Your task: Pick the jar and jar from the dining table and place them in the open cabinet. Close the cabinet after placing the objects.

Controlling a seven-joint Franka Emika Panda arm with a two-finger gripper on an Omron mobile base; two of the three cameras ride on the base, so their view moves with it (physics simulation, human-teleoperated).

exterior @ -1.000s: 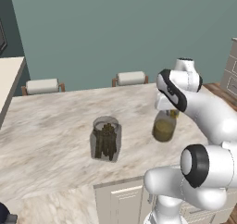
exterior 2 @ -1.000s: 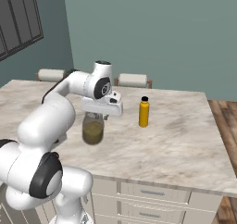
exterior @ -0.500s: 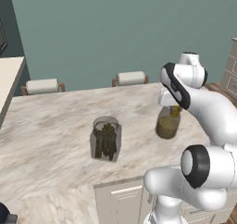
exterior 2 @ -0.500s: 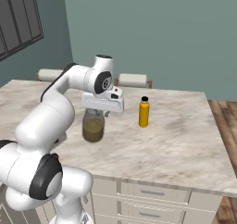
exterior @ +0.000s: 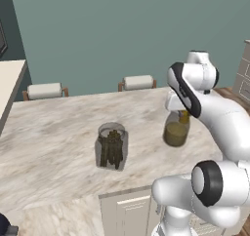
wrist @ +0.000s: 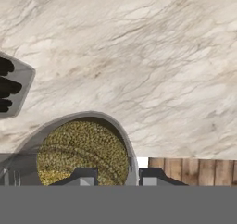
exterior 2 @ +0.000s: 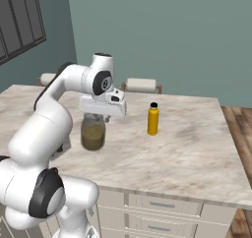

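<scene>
My gripper (exterior 2: 96, 117) is shut on the rim of the small rounded jar (exterior 2: 93, 134) with olive-green contents, which hangs upright under the hand well above the dining table (exterior 2: 187, 148). Its base is clear of the top. From the hand camera I look into the jar (wrist: 82, 154), with one of my gripper's (wrist: 116, 177) fingers inside the glass wall and one outside. The same jar (exterior: 175, 132) shows under the wrist in the left base view. The larger jar (exterior: 112, 146) with dark brown sticks stands on the table (exterior: 49, 132) to its left, and its edge (wrist: 11, 91) shows at the hand view's left.
A yellow bottle (exterior 2: 153, 119) with a black cap stands on the table right of the held jar. Two chairs (exterior: 45, 90) (exterior: 137, 82) stand at the far side. Drawer units (exterior 2: 162, 205) sit under the near edge. Wooden floor (wrist: 194, 170) shows past the table's edge.
The wrist has risen and turned a little, and the small jar has shifted slightly with it. The larger jar and the yellow bottle have stayed in place.
</scene>
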